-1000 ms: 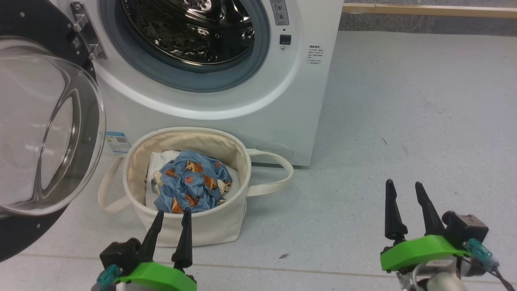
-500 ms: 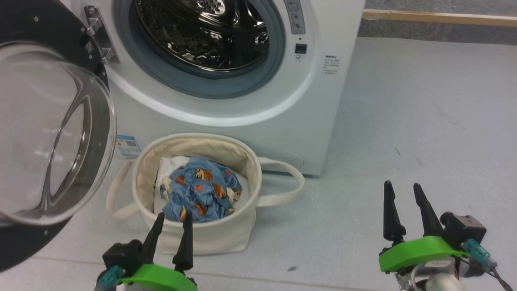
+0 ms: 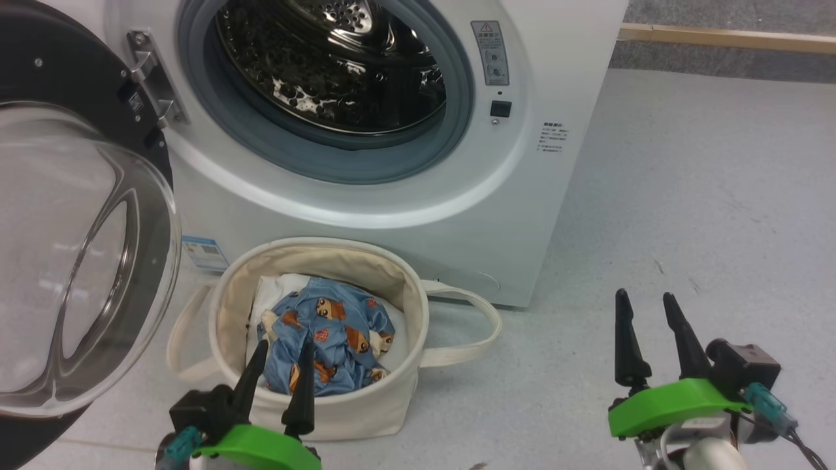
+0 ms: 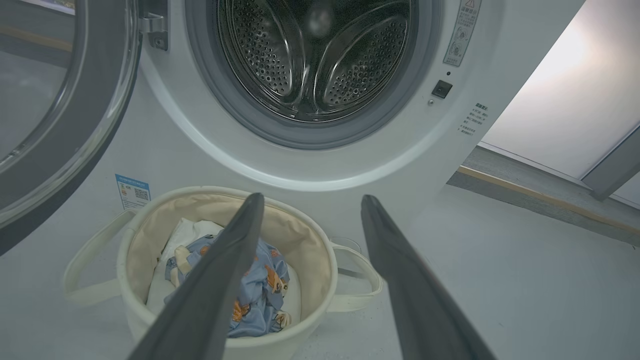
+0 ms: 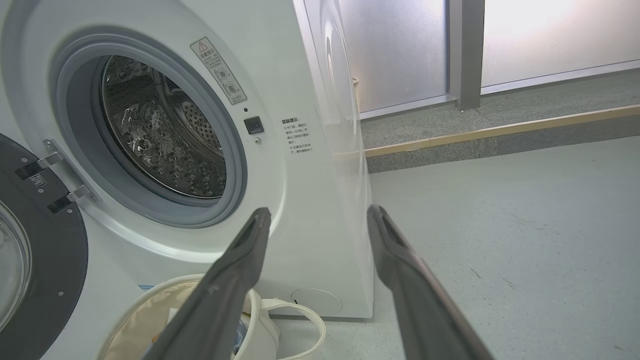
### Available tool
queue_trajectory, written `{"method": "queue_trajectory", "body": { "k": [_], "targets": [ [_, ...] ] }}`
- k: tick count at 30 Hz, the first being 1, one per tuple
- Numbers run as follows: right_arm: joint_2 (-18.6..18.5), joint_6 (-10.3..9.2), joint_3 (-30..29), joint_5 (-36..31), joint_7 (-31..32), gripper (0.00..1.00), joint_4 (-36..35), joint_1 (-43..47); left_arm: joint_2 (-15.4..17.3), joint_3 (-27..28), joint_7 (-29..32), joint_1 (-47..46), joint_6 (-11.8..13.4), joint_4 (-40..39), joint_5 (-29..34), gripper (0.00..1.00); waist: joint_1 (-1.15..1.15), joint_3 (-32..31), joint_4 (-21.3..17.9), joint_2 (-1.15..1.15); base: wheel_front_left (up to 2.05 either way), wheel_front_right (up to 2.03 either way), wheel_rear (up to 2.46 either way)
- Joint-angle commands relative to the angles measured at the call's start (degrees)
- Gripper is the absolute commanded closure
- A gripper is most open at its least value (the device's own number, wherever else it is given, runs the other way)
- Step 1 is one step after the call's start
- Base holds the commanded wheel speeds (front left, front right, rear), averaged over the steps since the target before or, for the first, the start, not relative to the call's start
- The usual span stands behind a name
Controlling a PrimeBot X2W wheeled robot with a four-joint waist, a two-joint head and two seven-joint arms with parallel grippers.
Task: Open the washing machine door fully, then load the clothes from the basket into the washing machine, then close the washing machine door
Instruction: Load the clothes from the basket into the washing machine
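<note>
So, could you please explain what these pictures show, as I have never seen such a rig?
You are looking through a two-armed robot's cameras. The overview comes from its head, looking down: its left gripper sits at the lower left, its right gripper at the lower right, both open and empty. The other two pictures come from cameras on each wrist, looking along that gripper's dark fingers. Ahead stands a white front-loading washing machine; its round black-rimmed glass door is swung open to the left. On the grey floor before it sits a round cream canvas basket holding a crumpled blue garment with orange-brown animal prints on a white padded liner.
</note>
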Motion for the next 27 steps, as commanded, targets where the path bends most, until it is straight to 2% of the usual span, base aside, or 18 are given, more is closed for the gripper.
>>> {"method": "queue_trajectory", "body": {
  "k": [1,13,17,22,27],
  "targets": [
    [-0.1,0.01,1.6,-0.6,-0.7,0.00,-1.8,-1.7,0.8,1.4,-0.3,-1.6,0.4,-1.3,0.6,0.00,0.00,0.3,0.0,0.00,0.00,0.00,0.00],
    [-0.1,0.01,4.0,-1.5,-0.7,0.00,-2.0,-1.9,0.8,1.2,-0.3,-4.2,1.9,2.9,1.5,0.00,0.00,3.9,-2.4,0.00,0.00,0.00,0.00],
    [-0.1,0.01,4.2,-2.0,-0.7,0.00,-2.9,-3.3,0.8,1.6,-0.3,-7.1,1.5,5.2,1.8,0.00,0.00,7.2,-3.7,0.00,0.00,0.00,0.00],
    [-0.1,0.01,3.4,-3.6,-0.7,0.00,-5.1,-6.4,0.8,2.5,-0.3,-13.6,0.4,11.3,4.1,0.00,0.00,14.0,-5.0,0.00,0.00,0.00,0.00],
    [-0.1,0.01,2.4,-4.7,-0.7,0.00,-7.6,-9.7,0.8,2.6,-0.3,-23.2,0.1,24.0,4.9,0.00,0.00,22.2,-6.1,0.00,0.00,0.00,0.00]
  ]
}}
